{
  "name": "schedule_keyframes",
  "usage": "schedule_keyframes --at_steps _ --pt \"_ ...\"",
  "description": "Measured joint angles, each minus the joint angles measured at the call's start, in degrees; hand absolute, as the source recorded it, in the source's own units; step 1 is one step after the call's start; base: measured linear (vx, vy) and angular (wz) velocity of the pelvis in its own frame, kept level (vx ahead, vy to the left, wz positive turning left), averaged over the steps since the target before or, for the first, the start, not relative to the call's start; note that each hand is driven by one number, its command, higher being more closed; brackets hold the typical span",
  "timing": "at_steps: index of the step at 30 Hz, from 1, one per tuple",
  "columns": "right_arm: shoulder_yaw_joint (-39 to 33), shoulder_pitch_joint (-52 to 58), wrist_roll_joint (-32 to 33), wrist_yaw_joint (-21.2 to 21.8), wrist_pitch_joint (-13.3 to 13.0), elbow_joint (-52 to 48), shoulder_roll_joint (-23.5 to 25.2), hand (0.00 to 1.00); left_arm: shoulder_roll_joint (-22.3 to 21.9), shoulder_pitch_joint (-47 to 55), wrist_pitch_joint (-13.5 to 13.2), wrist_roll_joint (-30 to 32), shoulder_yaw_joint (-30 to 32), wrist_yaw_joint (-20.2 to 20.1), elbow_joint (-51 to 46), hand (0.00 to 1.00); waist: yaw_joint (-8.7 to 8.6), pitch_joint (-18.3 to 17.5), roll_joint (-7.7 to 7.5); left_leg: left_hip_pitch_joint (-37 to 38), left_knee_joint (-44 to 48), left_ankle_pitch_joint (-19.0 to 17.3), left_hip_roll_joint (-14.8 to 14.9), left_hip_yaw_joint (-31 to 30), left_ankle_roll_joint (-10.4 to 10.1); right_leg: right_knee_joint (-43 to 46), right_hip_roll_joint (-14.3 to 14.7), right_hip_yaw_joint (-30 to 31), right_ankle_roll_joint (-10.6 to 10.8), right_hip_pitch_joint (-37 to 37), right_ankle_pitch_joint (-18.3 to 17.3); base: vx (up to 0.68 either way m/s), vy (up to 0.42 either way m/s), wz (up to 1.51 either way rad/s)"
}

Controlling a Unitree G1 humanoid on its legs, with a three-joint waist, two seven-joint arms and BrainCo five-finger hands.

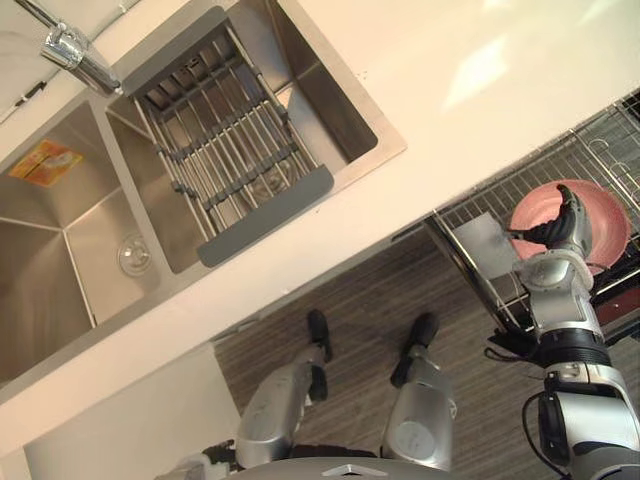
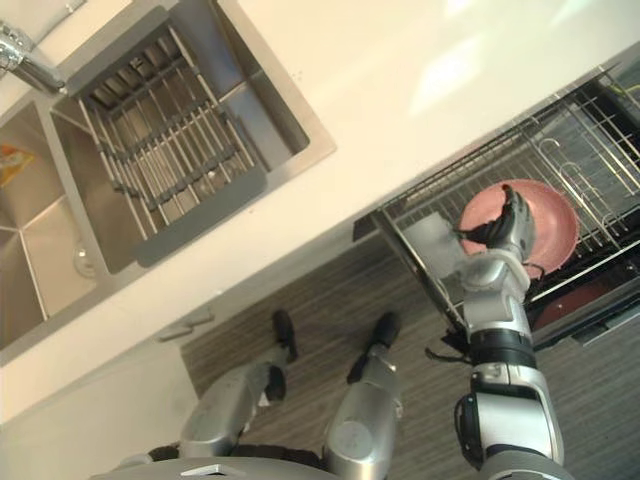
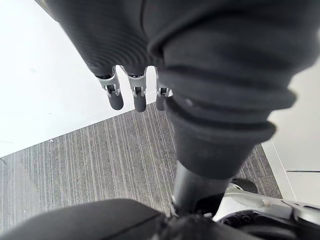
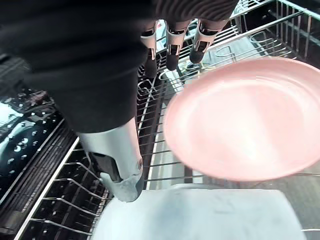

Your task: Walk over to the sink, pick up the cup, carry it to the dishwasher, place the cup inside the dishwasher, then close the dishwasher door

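Observation:
The cup point(image 1: 487, 246) is pale grey and sits in the pulled-out dishwasher rack point(image 1: 470, 205), at the rack's near left corner. My right hand point(image 1: 562, 232) hovers over the rack between the cup and a pink plate point(image 1: 604, 208). In the right wrist view its fingers point(image 4: 172, 50) reach straight out above the rack wires, and its thumb point(image 4: 119, 165) hangs beside the cup point(image 4: 200, 215) without closing on it. The pink plate point(image 4: 250, 120) lies just past the cup. My left hand point(image 3: 135, 95) hangs at my side over the floor, fingers relaxed.
A steel double sink point(image 1: 60, 240) with a roll-up drying rack point(image 1: 230, 140) and a faucet point(image 1: 75, 50) lies at the left of the pale counter point(image 1: 480, 80). The dishwasher's open door point(image 4: 30, 150) shows dark below the rack. Striped grey floor point(image 1: 350, 290) runs under the counter.

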Motion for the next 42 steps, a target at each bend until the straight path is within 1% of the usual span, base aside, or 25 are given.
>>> schedule_keyframes --at_steps 3,6,8,9,10,11,12,15,16,17,19,20,21,22,23,26,27,29,32,34,35,36,38,39,42 --pt "-0.09 0.87 0.9 -0.41 -2.1 -0.38 1.0 0.0 -0.07 0.01 -0.47 0.06 0.02 -0.01 0.54 0.0 0.05 -0.02 -0.04 1.85 -0.77 0.26 0.05 -0.16 -0.32 0.13 0.0 -0.28 0.13 1.66 -0.48 0.01 -0.01 0.01" --pt "-0.59 3.32 2.37 -2.35 -3.22 -3.37 2.6 0.0 -0.05 0.2 -0.61 0.64 0.08 0.07 0.71 0.0 0.05 -0.56 -0.31 3.06 -0.96 0.2 0.14 -0.31 -0.39 0.19 0.0 -0.64 0.52 3.0 -1.0 0.02 -0.032 0.04" --pt "-2.9 5.12 2.77 -3.74 -3.41 -6.25 4.25 0.0 -0.09 0.49 -0.65 1.31 0.11 0.17 1.12 0.0 0.06 -1.58 -0.59 3.94 -1.53 0.19 0.15 -0.32 -0.4 0.03 0.02 -0.9 0.65 3.78 -1.12 0.03 -0.014 0.02" --pt "-4.67 7.66 4.47 -5.34 -3.44 -9.8 5.86 0.0 0.07 1.22 -0.66 1.8 0.25 0.27 1.8 0.0 -0.05 -3.98 -1.47 4.01 -1.99 0.21 0.22 -0.29 -0.41 -0.3 0.17 -1.17 0.7 3.87 -1.15 0.04 -0.016 0.02" --pt "-5.11 8.04 4.76 -5.57 -3.41 -10.45 6.17 0.0 0.1 1.4 -0.66 1.83 0.32 0.27 1.82 0.0 -0.08 -4.33 -1.68 4.05 -2.0 0.2 0.25 -0.26 -0.41 -0.39 0.21 -1.17 0.71 3.92 -1.15 0.09 -0.037 0.02" --pt "-6.85 10.01 6.17 -6.71 -3.3 -13.34 7.31 0.0 0.25 1.97 -0.66 2.34 0.96 0.28 1.83 0.0 -0.27 -5.24 -2.61 4.73 -2.06 0.19 0.39 -0.17 -0.42 -0.91 0.44 -1.3 0.7 4.89 -1.05 0.08 -0.041 -0.06" --pt "-9.51 12.74 7.91 -7.93 -3.3 -16.8 8.95 0.0 0.26 2.62 -0.72 2.83 1.95 0.27 1.84 0.0 -0.56 -6.15 -4.01 6.55 -2.62 0.04 0.57 0.1 -0.46 -1.51 0.9 -1.27 0.62 6.56 -1.0 0.1 -0.051 -0.09" --pt "-13.34 17.25 10.59 -9.3 -3.43 -20.95 11.45 0.0 0.79 3.34 -0.77 3.53 2.46 0.26 1.82 0.0 -0.76 -8.23 -6.17 7.97 -2.74 -0.68 1.31 1.3 -0.8 -2.99 1.97 -0.69 0.74 7.95 -0.9 0.06 -0.044 -0.2" --pt "-15.62 19.36 12.45 -9.39 -3.64 -22.56 12.73 0.0 1.24 3.63 -0.75 3.94 2.76 0.24 1.87 0.0 -0.88 -9.54 -7.26 8.41 -2.74 -0.98 1.72 2.25 -0.96 -3.9 2.71 0.08 0.58 8.2 -0.58 0.07 -0.061 -0.43" --pt "-18.72 21.85 15.64 -10.06 -5.01 -23.32 13.78 0.0 1.56 3.66 -0.73 4.6 3.09 0.26 2.31 0.0 -1.44 -10.33 -8.05 9.4 -2.73 -1.41 2.16 3.17 -0.8 -5.19 3.52 0.71 0.55 9.14 -0.18 0.09 -0.072 -0.44" --pt "-23.78 24.77 21.53 -10.72 -7.0 -24.62 15.16 0.0 1.55 4.34 -0.64 5.13 4.06 0.25 3.3 0.0 -2.46 -11.71 -8.72 10.75 -2.74 -2.2 2.74 4.9 -1.13 -6.99 4.59 2.14 0.52 10.06 0.58 0.07 -0.052 -0.52" --pt "-27.13 26.83 25.22 -11.21 -9.13 -24.72 15.56 0.0 1.43 5.04 -0.62 5.25 4.57 0.26 3.56 0.0 -3.38 -12.44 -9.0 11.55 -2.73 -2.63 3.15 6.13 -1.23 -8.36 5.4 3.12 0.36 10.74 1.07 0.06 -0.047 -0.56" --pt "-29.0 27.82 26.93 -11.22 -9.99 -24.71 15.66 0.0 1.43 5.18 -0.62 5.53 4.59 0.26 3.78 0.0 -3.7 -12.71 -9.15 11.87 -2.73 -2.86 3.34 6.63 -1.37 -9.0 5.61 3.5 0.31 10.99 1.32 0.04 -0.049 -0.47" --pt "-32.86 30.18 30.75 -11.16 -12.02 -24.61 15.65 0.0 1.38 5.18 -0.5 6.23 4.59 0.29 4.04 0.0 -4.5 -12.95 -9.57 12.04 -2.69 -3.27 3.69 7.49 -1.47 -10.08 6.35 3.78 0.19 11.59 1.64 0.02 -0.048 -0.39" --pt "-36.27 32.48 33.77 -11.09 -13.52 -24.51 15.67 0.0 1.27 5.23 -0.39 6.25 4.63 0.32 4.08 0.0 -5.33 -14.05 -9.52 12.02 -2.67 -3.55 4.01 8.18 -1.72 -10.96 6.68 4.18 0.08 11.57 2.0 0.02 -0.048 -0.35" --pt "-43.45 35.88 40.13 -9.94 -16.21 -21.24 15.66 0.0 1.19 5.57 0.94 6.24 4.63 0.38 5.28 0.0 -7.11 -15.83 -9.89 13.07 -2.71 -4.11 5.06 10.58 -2.29 -12.41 8.08 5.96 -0.24 11.76 2.6 0.06 -0.061 -0.42" --pt "-44.45 36.15 41.32 -9.64 -16.61 -19.71 15.66 0.0 1.19 5.58 1.35 6.24 4.63 0.4 5.29 0.0 -7.25 -16.04 -10.01 13.25 -2.71 -4.13 5.24 10.88 -2.31 -12.48 8.29 6.26 -0.26 11.77 2.63 0.04 -0.068 -0.3" --pt "-47.53 37.28 45.42 -8.02 -17.6 -12.45 16.42 0.0 1.34 5.45 2.88 6.22 4.6 0.77 5.77 0.0 -8.16 -16.49 -10.43 14.13 -2.73 -4.32 5.75 11.2 -2.72 -12.71 8.83 6.32 -0.29 12.52 2.61 0.03 -0.054 -0.13" --pt "-47.91 37.76 48.67 -4.52 -18.13 -9.31 19.97 0.0 1.64 4.97 4.27 5.96 4.63 1.88 5.76 0.0 -8.22 -16.63 -10.53 14.12 -2.7 -4.46 5.87 11.3 -2.95 -12.9 8.93 6.29 -0.35 12.59 2.6 -0.01 -0.013 -0.02" --pt "-45.37 37.45 49.79 -1.37 -18.31 -8.62 24.67 0.0 1.64 5.0 4.96 4.68 4.65 2.67 5.88 0.0 -7.82 -16.65 -10.53 14.0 -2.67 -4.47 5.83 11.44 -2.94 -13.29 8.87 6.18 -0.56 12.6 2.76 -0.03 -0.005 -0.02" --pt "-44.47 37.31 50.11 -0.88 -18.35 -8.62 25.9 0.0 1.63 5.02 4.97 4.33 4.69 2.78 6.05 0.0 -7.67 -16.65 -10.51 13.93 -2.68 -4.5 5.81 11.41 -2.89 -13.36 8.85 6.09 -0.55 12.61 2.79 -0.03 -0.007 0.05" --pt "-42.53 36.81 51.44 0.34 -18.61 -8.57 28.85 0.0 1.62 5.02 4.89 3.86 4.78 2.94 6.29 0.0 -7.39 -16.66 -10.49 13.74 -2.68 -4.6 5.79 11.18 -2.71 -13.44 8.75 5.57 -0.55 12.69 2.79 -0.02 -0.007 0.09" --pt "-40.25 35.75 53.09 1.39 -19.31 -8.1 31.27 0.0 1.57 5.08 4.54 3.81 4.79 3.08 6.34 0.0 -6.92 -16.7 -10.39 13.78 -2.69 -4.61 5.76 10.68 -2.7 -13.83 8.53 4.22 -0.54 13.48 2.8 0.0 -0.003 0.19" --pt "-39.04 35.05 54.4 2.32 -19.86 -6.7 31.68 0.0 1.48 5.08 3.97 3.74 4.85 3.12 6.35 0.0 -6.01 -16.79 -10.24 13.74 -2.72 -4.62 5.67 10.43 -2.67 -13.89 8.36 3.57 -0.54 13.67 2.8 0.01 0.004 0.2" --pt "-36.48 33.02 59.4 3.48 -20.47 -3.2 31.92 0.0 1.29 5.06 3.54 3.23 5.51 3.12 6.39 0.0 -5.21 -16.77 -10.11 13.29 -2.83 -4.5 5.41 8.91 -2.61 -14.07 8.08 2.38 -0.47 14.17 2.78 0.03 0.008 0.29"
